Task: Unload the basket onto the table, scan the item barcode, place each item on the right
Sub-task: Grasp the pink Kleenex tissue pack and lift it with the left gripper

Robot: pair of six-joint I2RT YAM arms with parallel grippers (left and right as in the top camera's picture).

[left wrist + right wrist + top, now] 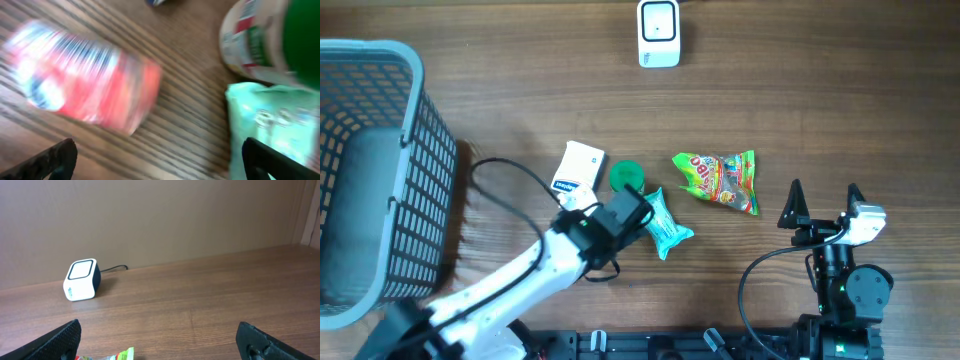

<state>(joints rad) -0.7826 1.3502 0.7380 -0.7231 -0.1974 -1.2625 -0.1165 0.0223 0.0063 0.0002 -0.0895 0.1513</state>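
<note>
The white barcode scanner (660,33) stands at the table's far edge; the right wrist view also shows the scanner (82,280). My left gripper (632,205) hovers low among the items, open, with only bare wood between its fingers (162,165). Ahead of its left finger lies a blurred red and white packet (85,80) with a barcode facing up. A teal packet (270,125) lies by its right finger. My right gripper (823,200) is open and empty at the near right (160,342).
A green-lidded jar (626,176) and a white box (578,170) sit just beyond the left gripper. A colourful candy bag (718,180) lies between the arms. A grey mesh basket (415,180) fills the left side.
</note>
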